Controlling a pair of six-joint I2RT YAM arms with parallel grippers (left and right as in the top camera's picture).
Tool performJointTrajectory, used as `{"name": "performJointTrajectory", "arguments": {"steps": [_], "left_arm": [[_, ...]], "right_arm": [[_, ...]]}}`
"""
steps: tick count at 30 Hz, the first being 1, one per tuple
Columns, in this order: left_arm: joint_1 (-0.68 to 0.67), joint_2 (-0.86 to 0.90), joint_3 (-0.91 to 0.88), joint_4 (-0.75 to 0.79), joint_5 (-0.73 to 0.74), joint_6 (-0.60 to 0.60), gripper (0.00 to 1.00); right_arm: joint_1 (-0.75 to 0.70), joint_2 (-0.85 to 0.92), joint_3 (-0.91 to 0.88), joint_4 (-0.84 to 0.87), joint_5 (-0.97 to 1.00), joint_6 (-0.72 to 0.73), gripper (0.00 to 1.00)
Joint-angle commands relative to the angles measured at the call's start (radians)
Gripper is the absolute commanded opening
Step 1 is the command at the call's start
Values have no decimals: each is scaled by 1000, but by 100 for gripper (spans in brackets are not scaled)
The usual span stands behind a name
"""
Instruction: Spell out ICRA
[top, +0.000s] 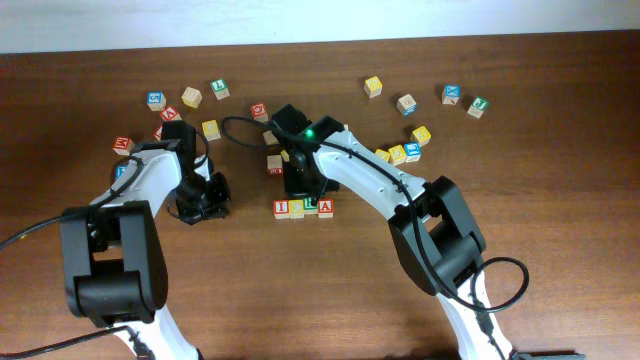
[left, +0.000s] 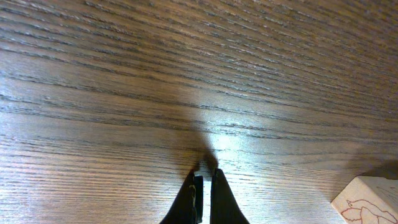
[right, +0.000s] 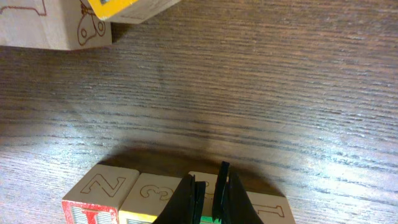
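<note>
A row of letter blocks lies at the table's middle: a red I block (top: 281, 209), a yellow block (top: 296, 209), a green block (top: 311, 205) and a red A block (top: 325, 208). In the right wrist view the row runs along the bottom: red block (right: 99, 193), yellow block (right: 152, 196), green block (right: 208, 182), last block (right: 270, 208). My right gripper (right: 210, 177) is shut, its tips right over the green block (top: 308, 198). My left gripper (left: 205, 174) is shut and empty over bare wood, left of the row (top: 203, 205).
Loose blocks lie scattered behind: a blue one (top: 156, 99), a tan one (top: 191, 97), a yellow one (top: 210, 129), a yellow-and-blue cluster (top: 405, 152) and others at the back right (top: 452, 94). A pale block (right: 56, 25) and a yellow block (right: 124, 7) sit just beyond the row. A block corner (left: 367, 199) is right of my left gripper.
</note>
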Motion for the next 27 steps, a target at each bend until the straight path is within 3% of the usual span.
{"name": "performJointTrajectory", "arguments": {"steps": [1, 14, 19, 24, 26, 27], "left_arm": [[2, 22, -4, 4, -7, -11, 0], [2, 21, -4, 6, -6, -11, 0], [2, 22, -4, 8, -7, -10, 0], [-35, 22, -5, 31, -7, -10, 0], [-75, 22, -6, 46, -7, -10, 0], [-100, 22, -7, 52, -7, -10, 0]], "right_arm": [[10, 17, -11, -9, -27, 9, 4], [5, 16, -8, -7, -26, 8, 4], [-64, 16, 60, -13, -24, 0, 5], [-233, 16, 161, -217, -23, -86, 6], [-272, 16, 142, -323, -24, -129, 17], [-276, 16, 124, -362, -25, -131, 17]]}}
